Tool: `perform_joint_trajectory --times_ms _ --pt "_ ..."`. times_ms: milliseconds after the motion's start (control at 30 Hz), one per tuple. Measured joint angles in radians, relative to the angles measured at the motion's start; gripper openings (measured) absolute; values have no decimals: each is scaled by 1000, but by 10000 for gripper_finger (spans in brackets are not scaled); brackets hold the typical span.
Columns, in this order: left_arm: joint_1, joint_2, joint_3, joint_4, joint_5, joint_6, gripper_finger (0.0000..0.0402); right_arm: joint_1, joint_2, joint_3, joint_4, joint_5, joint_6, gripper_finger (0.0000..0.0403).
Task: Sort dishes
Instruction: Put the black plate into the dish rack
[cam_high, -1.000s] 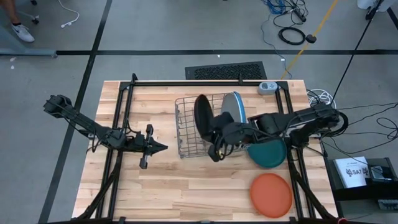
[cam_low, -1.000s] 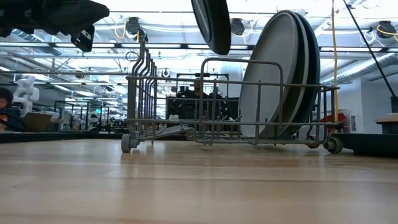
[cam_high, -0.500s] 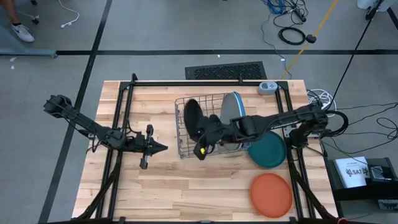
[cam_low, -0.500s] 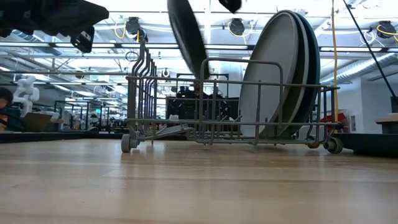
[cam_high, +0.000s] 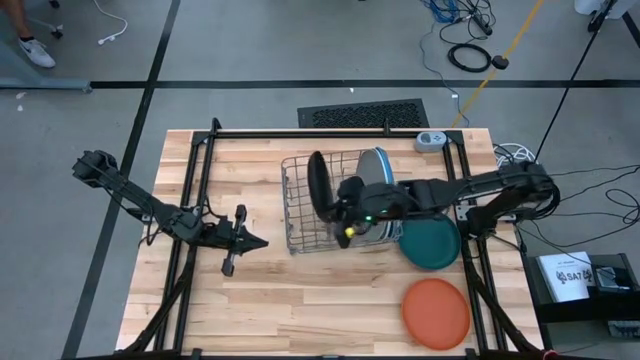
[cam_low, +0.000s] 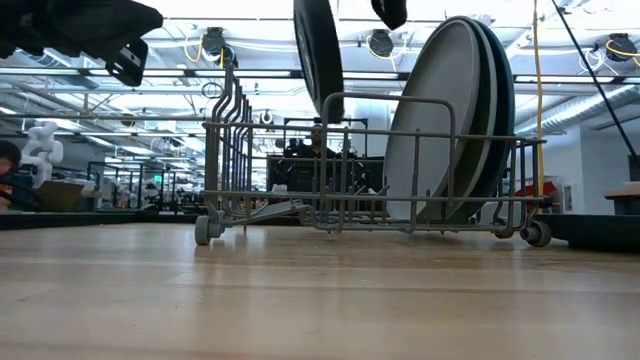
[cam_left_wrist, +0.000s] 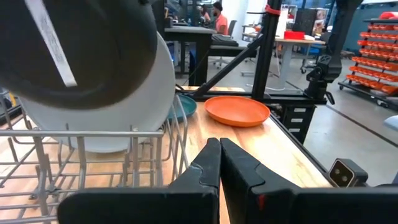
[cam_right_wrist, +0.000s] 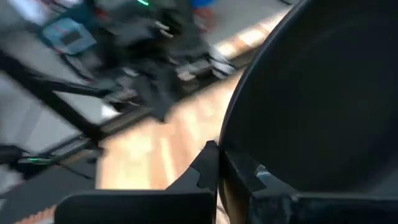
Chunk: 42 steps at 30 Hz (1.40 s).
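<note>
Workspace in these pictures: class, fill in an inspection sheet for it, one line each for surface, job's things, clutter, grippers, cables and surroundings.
Surface: wooden table, bare boards at the front.
Job's things: black plate held on edge above the wire rack; three large plates upright in the rack; teal plate and orange plate flat on the table.
Clutter: small grey device at the table's back edge.
Grippers: right gripper shut on the black plate; left gripper shut, empty, left of the rack.
Cables: coils on the floor behind the table.
Surroundings: floor vent; people at desks in the room behind.
</note>
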Motion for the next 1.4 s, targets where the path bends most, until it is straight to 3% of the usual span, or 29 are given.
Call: perform_joint_trajectory --times_ms 133,300,500,567,633,767,833,900,967,1133,1233,1400 --pt "0 0 0 1 -12 -10 8 1 -102 -158 186 -84 -54 0" --pt "2 0 0 34 -77 35 8 -10 -173 -234 184 -77 -69 0" --pt "40 0 19 328 -86 278 22 -8 -188 -242 181 -127 -210 0" --pt "81 -2 75 341 -87 358 40 -10 -184 -242 181 -165 -260 0" --pt "142 -1 178 173 -86 425 70 -14 -180 -242 172 -186 -295 0" --pt "305 66 491 -443 -24 438 144 -18 -180 -243 120 -224 -320 0" --pt "369 125 640 -651 -14 475 180 -17 -180 -243 80 -229 -332 0" --pt "418 180 778 -761 15 536 208 -13 -180 -243 54 -251 -339 0" --pt "465 241 915 -851 107 589 224 -9 -180 -242 26 -250 -347 0" --pt "567 468 1223 -1229 347 672 230 -9 -180 -242 10 -298 -367 0" --pt "597 610 1347 -1408 418 747 231 -8 -180 -243 5 -329 -384 0" --pt "628 729 1486 -1496 527 821 231 1 -180 -242 2 -350 -395 0"
